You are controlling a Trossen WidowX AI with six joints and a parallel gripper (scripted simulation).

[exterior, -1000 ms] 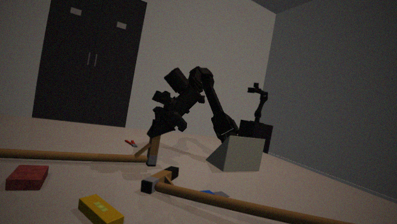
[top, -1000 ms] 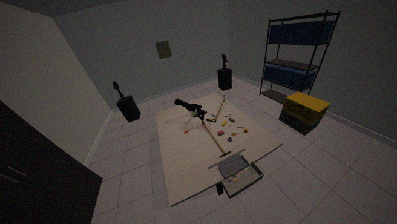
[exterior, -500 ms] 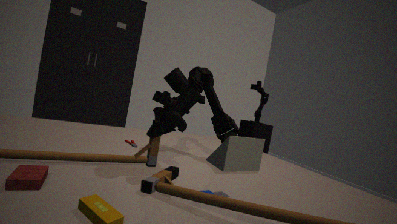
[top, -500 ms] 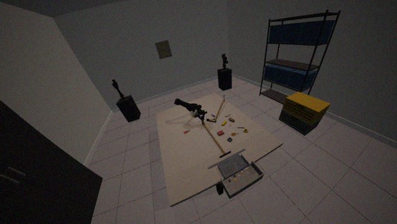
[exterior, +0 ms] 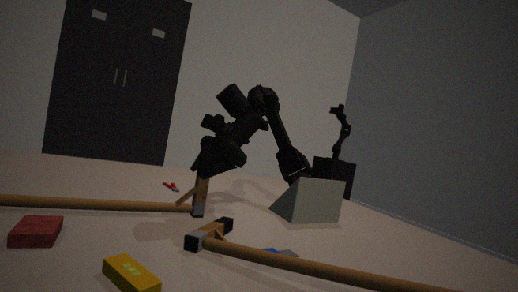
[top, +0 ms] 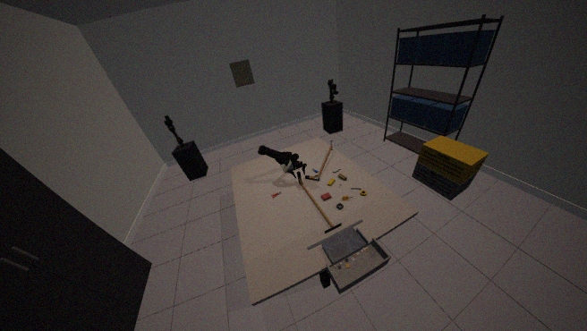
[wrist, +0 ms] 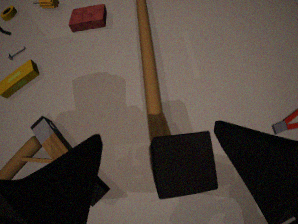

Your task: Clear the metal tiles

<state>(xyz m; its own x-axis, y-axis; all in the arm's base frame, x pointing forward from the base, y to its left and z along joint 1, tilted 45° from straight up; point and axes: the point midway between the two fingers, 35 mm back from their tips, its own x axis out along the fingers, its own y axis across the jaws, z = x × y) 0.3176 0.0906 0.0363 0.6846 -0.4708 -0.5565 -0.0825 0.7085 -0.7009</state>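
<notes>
The long scraper [top: 317, 205] [exterior: 99, 204] [wrist: 149, 65] lies along the table, its dark blade [top: 333, 228] just before the steel bench plate [top: 344, 246]. Its upright grip [exterior: 201, 193] [wrist: 185, 165] stands at the arm's end. My gripper [top: 300, 174] [exterior: 198, 174] [wrist: 160, 133] is open, with its fingers on either side of the grip's top; the wrist view shows gaps on both sides. No tiles can be made out on the plate. Several small tiles [top: 347, 266] lie in the catch box [top: 364, 275] at the plate's far end.
A second long-handled tool [top: 326, 161] [exterior: 316, 268] [wrist: 27, 150] lies beside the grip. A red block [top: 326, 196] [exterior: 35, 233] [wrist: 88, 17], a yellow block [top: 331, 182] [exterior: 132, 272] [wrist: 19, 79] and red pliers [top: 276, 195] [exterior: 170, 187] [wrist: 287, 121] lie around.
</notes>
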